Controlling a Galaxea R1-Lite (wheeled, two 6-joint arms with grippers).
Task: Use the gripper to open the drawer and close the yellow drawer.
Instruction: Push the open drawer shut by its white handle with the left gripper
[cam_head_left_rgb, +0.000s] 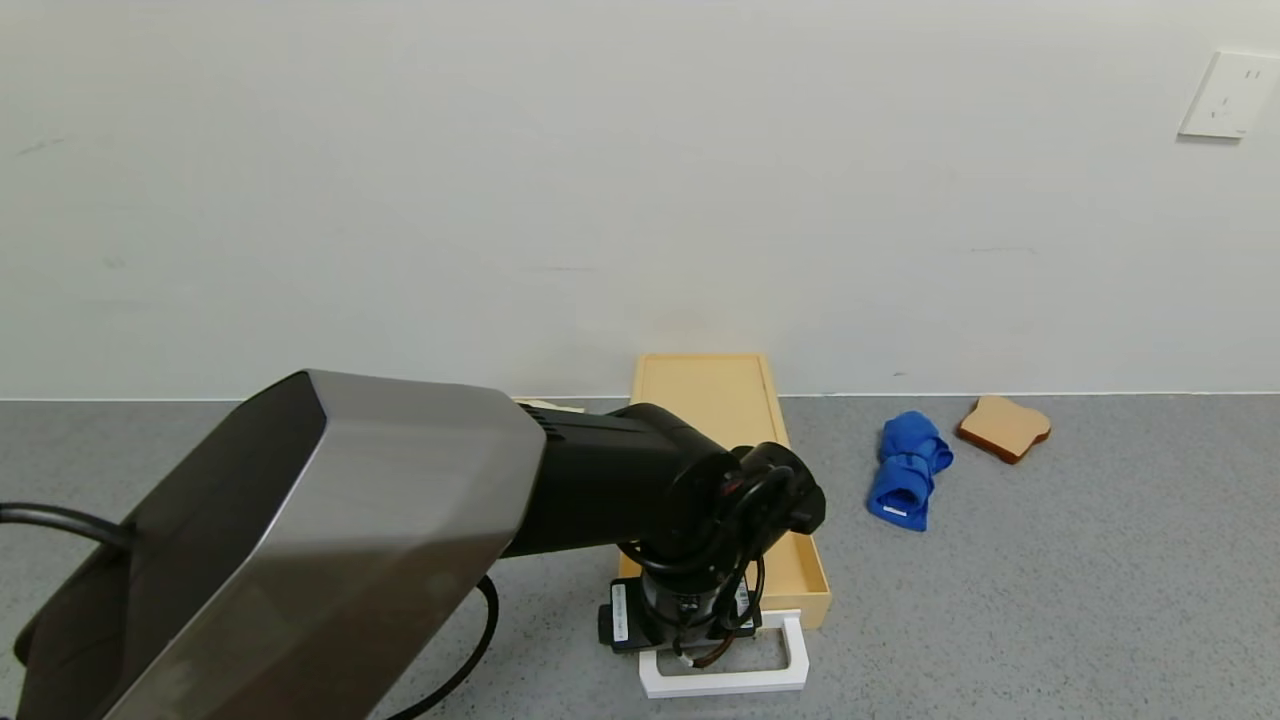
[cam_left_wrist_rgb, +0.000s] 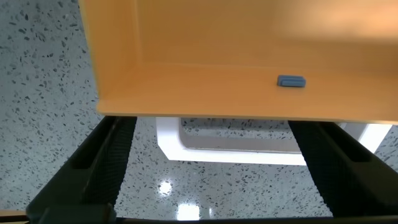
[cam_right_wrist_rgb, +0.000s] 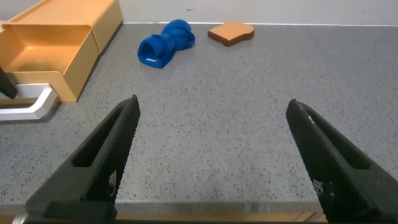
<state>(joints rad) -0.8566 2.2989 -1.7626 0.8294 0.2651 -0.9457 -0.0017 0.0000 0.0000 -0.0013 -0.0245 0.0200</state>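
The yellow drawer (cam_head_left_rgb: 800, 570) is pulled out of its flat case (cam_head_left_rgb: 700, 385) toward me, and its white loop handle (cam_head_left_rgb: 795, 655) lies on the table at the near end. My left gripper (cam_head_left_rgb: 690, 625) hangs point-down over that handle. In the left wrist view the gripper (cam_left_wrist_rgb: 211, 134) is open; its left finger stands left of the handle (cam_left_wrist_rgb: 230, 149) and its right finger across the handle's right part without touching it, and the drawer's front wall (cam_left_wrist_rgb: 205, 93) hides the tips. My right gripper (cam_right_wrist_rgb: 212, 102) is open and empty over bare table, to the right of the drawer (cam_right_wrist_rgb: 43, 50).
A rolled blue cloth (cam_head_left_rgb: 908, 480) and a bread slice (cam_head_left_rgb: 1003, 427) lie on the grey table right of the drawer. A small blue-grey piece (cam_left_wrist_rgb: 290, 81) sits inside the drawer. The white wall runs close behind the case.
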